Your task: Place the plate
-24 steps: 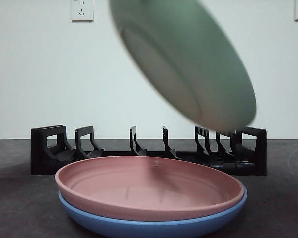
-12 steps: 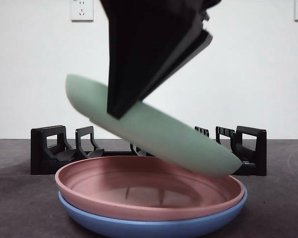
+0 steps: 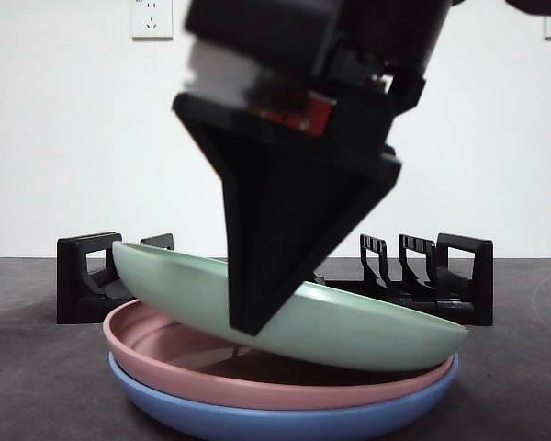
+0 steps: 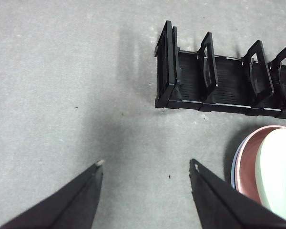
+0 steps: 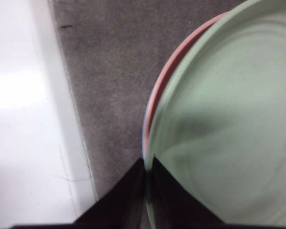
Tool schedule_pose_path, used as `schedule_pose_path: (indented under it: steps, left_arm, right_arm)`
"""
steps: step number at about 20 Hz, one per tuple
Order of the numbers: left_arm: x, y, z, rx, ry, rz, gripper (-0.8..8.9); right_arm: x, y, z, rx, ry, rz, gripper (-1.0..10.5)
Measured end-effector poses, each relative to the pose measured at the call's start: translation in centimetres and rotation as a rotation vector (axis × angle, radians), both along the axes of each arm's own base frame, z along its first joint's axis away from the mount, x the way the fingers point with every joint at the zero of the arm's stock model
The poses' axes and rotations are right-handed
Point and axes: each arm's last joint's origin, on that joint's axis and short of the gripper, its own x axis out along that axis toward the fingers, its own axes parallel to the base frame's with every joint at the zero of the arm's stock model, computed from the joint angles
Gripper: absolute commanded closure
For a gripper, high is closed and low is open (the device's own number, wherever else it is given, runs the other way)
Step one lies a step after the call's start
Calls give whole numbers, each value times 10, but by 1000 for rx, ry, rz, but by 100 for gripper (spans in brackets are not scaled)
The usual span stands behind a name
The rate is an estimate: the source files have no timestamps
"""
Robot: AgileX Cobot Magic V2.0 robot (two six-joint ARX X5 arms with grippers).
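Tabletop: three stacked plates

Low front camera faces level; both wrist cameras look down, sharing the plates

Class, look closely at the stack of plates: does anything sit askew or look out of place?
Yes. The green plate is tilted, one edge raised above the pink plate because the right gripper is clamped on its rim. The blue plate lies flat underneath.
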Motion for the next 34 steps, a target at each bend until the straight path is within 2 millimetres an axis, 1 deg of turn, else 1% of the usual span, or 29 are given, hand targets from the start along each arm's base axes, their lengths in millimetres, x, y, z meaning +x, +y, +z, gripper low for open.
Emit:
schedule_pose_path:
  steps: [4, 9, 12, 13, 14, 15, 17, 18, 20, 22, 23, 26, 28, 30, 32, 34]
  left_arm:
    - [0, 0, 0, 0, 0, 0, 524]
    - [0, 0, 0, 0, 0, 0, 524]
    - [0, 0, 0, 0, 0, 0, 524]
    - [0, 0, 0, 0, 0, 0, 524]
    - [0, 0, 0, 0, 0, 0, 524]
    - [0, 0, 0, 0, 0, 0, 524]
    - [0, 0, 0, 0, 0, 0, 524]
    - [0, 0, 0, 0, 0, 0, 524]
    - [0, 0, 0, 0, 0, 0, 524]
    - [0, 0, 0, 0, 0, 0, 524]
    - [0, 0, 0, 0, 0, 0, 524]
    - [1, 0, 1, -2, -9, 0, 524]
    - [3, -1, 4, -13, -54, 0, 524]
    - [8, -2, 9, -27, -114, 0, 524]
    - [13, -3, 11, -35, -148, 0, 524]
    - [21, -5, 11, -36, -155, 0, 524]
  right_arm:
    - [-1, 3, -6, -10, 48, 28, 931]
    - [-2, 4, -6, 5, 84, 44, 918]
    - [-2, 4, -6, 18, 127, 32, 747]
    - [-3, 5, -6, 25, 149, 30, 711]
    - [-3, 6, -3, 37, 174, 24, 711]
    - [-3, 8, 2, 55, 192, 21, 711]
    - [-2, 13, 19, 112, 193, 13, 709]
    - [-2, 12, 31, 143, 182, 9, 709]
    - [2, 5, 60, 229, 106, -28, 709]
    - [15, -15, 80, 274, 5, -114, 709]
    - [26, -26, 85, 275, -34, -173, 709]
    - [62, -63, 95, 273, -80, -360, 709]
    - [82, -91, 105, 340, -135, -494, 709]
    - [93, -121, 111, 421, -198, -607, 709]
    - [96, -149, 114, 470, -238, -704, 709]
    - [96, -174, 116, 501, -262, -787, 709]
